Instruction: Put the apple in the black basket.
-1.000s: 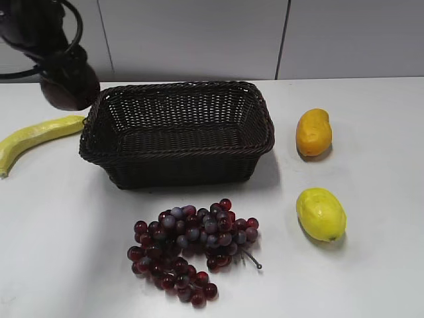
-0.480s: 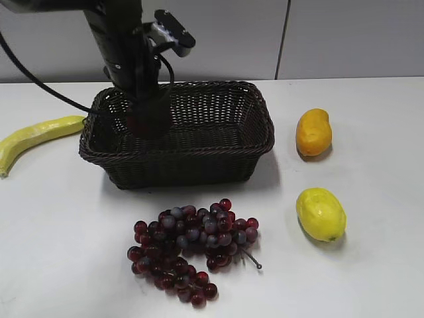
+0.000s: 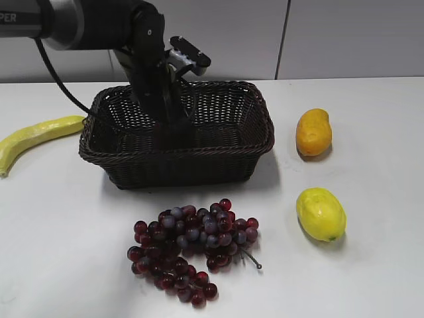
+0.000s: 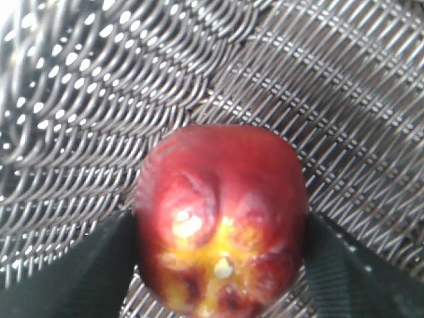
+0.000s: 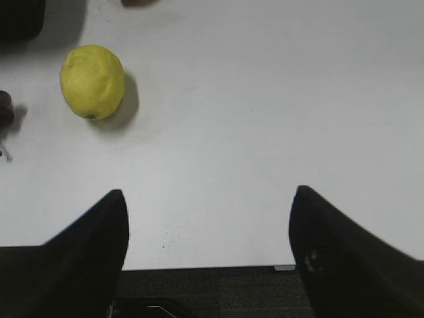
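Note:
The dark red apple (image 4: pixel 220 218), yellowish at its top, sits between the two fingers of my left gripper (image 4: pixel 220 248), which is shut on it. The woven floor of the black basket (image 4: pixel 344 112) lies right beneath it. In the exterior view my left arm reaches down into the black basket (image 3: pixel 228 142), and the left gripper (image 3: pixel 173 132) is low inside it; the apple is hidden there by the arm. My right gripper (image 5: pixel 207 232) is open and empty above the table's front edge, out of the exterior view.
A bunch of red-purple grapes (image 3: pixel 189 248) lies in front of the basket. A yellow lemon-like fruit (image 3: pixel 320 213) (image 5: pixel 92 81) and an orange mango (image 3: pixel 313 132) lie to the right. A pale yellow banana (image 3: pixel 33 138) lies at the left.
My left arm has swung from the far left, over the basket's rim, and down into the basket with the apple, ending further right and lower. The other fruit has not moved.

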